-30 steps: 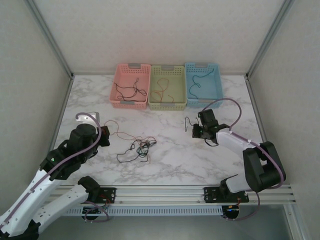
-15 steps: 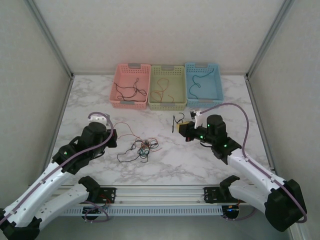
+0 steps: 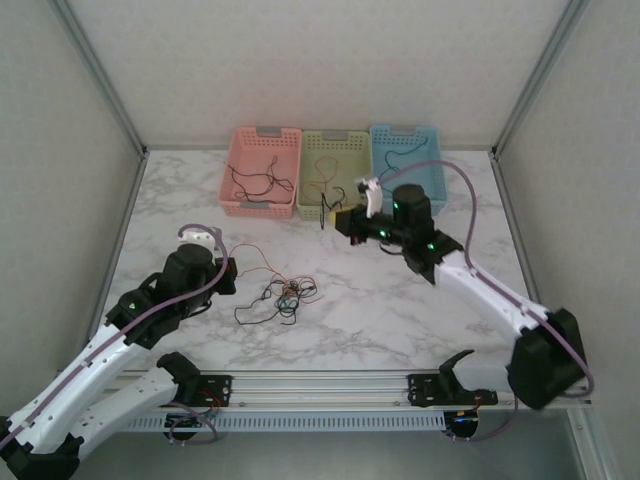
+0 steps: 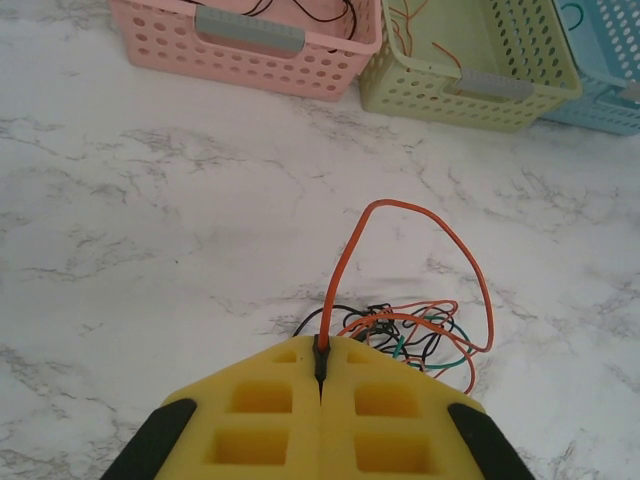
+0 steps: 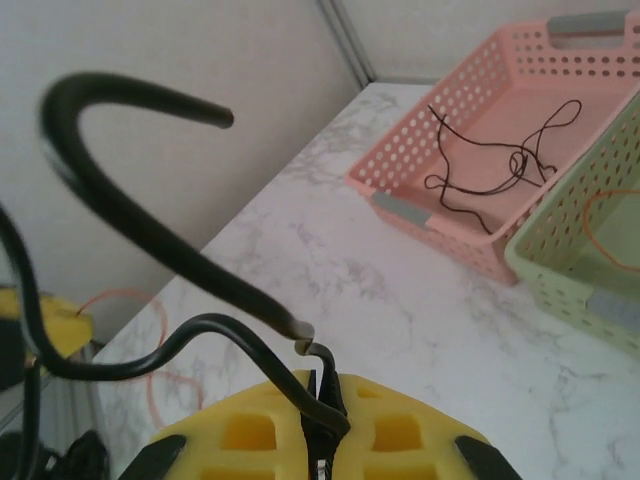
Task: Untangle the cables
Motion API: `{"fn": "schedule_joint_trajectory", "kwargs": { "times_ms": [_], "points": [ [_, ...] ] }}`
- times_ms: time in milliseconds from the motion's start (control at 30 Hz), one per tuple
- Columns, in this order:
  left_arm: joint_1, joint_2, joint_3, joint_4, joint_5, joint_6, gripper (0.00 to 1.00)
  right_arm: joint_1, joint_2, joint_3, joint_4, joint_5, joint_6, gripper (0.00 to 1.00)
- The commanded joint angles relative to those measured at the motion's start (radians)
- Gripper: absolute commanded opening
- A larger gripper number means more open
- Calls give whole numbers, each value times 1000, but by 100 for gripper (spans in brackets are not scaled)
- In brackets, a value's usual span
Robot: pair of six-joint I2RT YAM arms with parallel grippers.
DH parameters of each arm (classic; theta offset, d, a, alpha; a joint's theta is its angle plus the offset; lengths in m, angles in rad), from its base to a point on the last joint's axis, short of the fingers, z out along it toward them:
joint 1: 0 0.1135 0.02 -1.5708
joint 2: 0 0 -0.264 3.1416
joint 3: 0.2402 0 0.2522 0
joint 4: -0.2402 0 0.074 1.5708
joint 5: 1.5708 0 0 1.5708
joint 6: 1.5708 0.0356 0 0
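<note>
Swinging up to the baskets (image 3: pixel 258 208), right tool (image 5: pixel 318 395) pinches a freed black cable (image 5: pixel 150 226); left tool (image 4: pixel 320 365) clamps orange cable (image 4: pixel 400 203).

No legible text, labels, brands or numbers, as far as these views allow
</note>
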Motion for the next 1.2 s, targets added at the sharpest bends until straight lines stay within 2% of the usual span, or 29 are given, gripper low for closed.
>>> {"fn": "schedule_joint_trajectory", "kwargs": {
  "times_ms": [0, 167, 300, 467, 567, 633, 700, 767, 867, 933, 1067, 1167],
  "points": [
    [-3, -2, 0, -9, 16, -10, 0, 8, 197, 208, -117, 57, 12, 0],
    [-3, 5, 7, -16, 39, -4, 0, 16, 569, 685, -382, 136, 81, 0],
    [-3, 7, 16, -23, 42, 1, 0, 37, 826, 1021, -524, 196, 97, 0],
    [-1, 15, 19, -27, 36, 2, 0, 60, 1101, 1352, -591, 200, 130, 0],
    [-1, 26, 27, -37, 41, 5, 0, 71, 1257, 1593, -692, 217, 133, 0],
    [-2, 29, 28, -39, 43, 4, 0, 71, 1341, 1728, -746, 205, 143, 4],
    [-1, 23, 26, -41, 42, 0, 0, 71, 1381, 1786, -761, 207, 147, 13],
    [-1, 14, 24, -40, 37, -2, 0, 71, 1375, 1772, -734, 198, 142, 24],
    [-1, 16, 24, -38, 34, -2, 0, 71, 1343, 1755, -717, 198, 125, 47],
    [-1, 27, 27, -38, 39, -2, 0, 71, 1319, 1756, -725, 199, 104, 53],
    [-1, 31, 25, -31, 46, -7, 0, 71, 1240, 1747, -777, 199, 74, 54],
    [-1, 27, 26, -30, 49, -10, 0, 71, 1112, 1660, -796, 175, 60, 52]
  ]
}}
